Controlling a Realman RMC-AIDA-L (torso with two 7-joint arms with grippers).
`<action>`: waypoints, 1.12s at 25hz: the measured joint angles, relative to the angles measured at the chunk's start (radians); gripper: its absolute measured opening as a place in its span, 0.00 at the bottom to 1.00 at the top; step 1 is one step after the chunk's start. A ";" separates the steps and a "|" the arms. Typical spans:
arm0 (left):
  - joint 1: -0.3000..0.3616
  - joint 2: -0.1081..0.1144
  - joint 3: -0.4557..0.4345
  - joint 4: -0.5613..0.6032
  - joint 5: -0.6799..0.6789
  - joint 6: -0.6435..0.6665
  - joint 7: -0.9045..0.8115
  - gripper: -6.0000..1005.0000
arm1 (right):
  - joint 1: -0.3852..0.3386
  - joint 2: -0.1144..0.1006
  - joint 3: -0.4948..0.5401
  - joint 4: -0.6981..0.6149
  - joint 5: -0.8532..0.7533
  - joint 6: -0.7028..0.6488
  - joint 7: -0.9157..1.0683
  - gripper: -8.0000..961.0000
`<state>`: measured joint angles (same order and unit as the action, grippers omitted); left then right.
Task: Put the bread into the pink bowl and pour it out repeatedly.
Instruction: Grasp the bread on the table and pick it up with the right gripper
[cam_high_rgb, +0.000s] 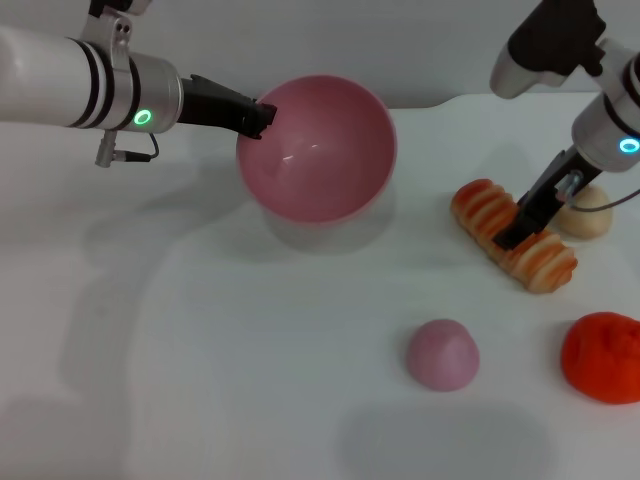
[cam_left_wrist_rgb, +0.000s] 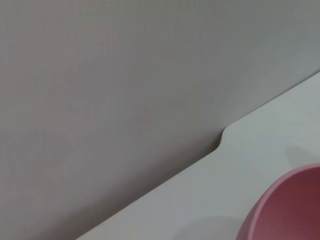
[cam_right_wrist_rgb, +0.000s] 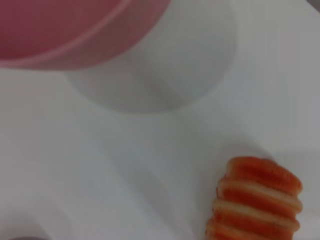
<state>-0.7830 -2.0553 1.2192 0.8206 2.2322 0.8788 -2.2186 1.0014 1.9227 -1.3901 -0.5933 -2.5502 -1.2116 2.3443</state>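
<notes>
- While the left gripper (cam_high_rgb: 262, 117) grips the bowl (cam_high_rgb: 318, 150) by its left rim, jaws closed on the edge, the bowl hangs tilted above the table (cam_high_rgb: 200, 340) at far centre, its empty inside facing the camera.
- The bowl's shadow falls on the table just under it.
- The bread (cam_high_rgb: 513, 235) lies on the table to the right of the bowl, striped side up, running from far left to near right.
- The right gripper (cam_high_rgb: 524, 222) reaches down onto the middle of the bread, its dark fingers set across the loaf; I cannot tell whether the jaws are open or closed.
- A beige lump (cam_high_rgb: 587, 212) sits just beyond the bread's right end.
- A pink dome (cam_high_rgb: 442, 354) rests near centre, with a red lump (cam_high_rgb: 603, 356) to its right.
</notes>
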 joint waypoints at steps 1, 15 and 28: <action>-0.001 0.000 0.000 0.000 0.000 0.000 0.000 0.05 | -0.005 0.002 0.000 0.000 -0.002 0.005 0.001 0.71; -0.012 -0.002 0.014 0.000 -0.001 0.001 -0.001 0.05 | -0.070 0.024 0.001 0.009 -0.009 0.087 0.009 0.71; -0.008 -0.003 0.024 0.000 -0.005 0.005 -0.009 0.05 | -0.094 0.051 0.002 -0.007 -0.078 0.168 0.011 0.71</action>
<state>-0.7912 -2.0584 1.2436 0.8207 2.2273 0.8835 -2.2271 0.9074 1.9735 -1.3876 -0.5999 -2.6280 -1.0433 2.3555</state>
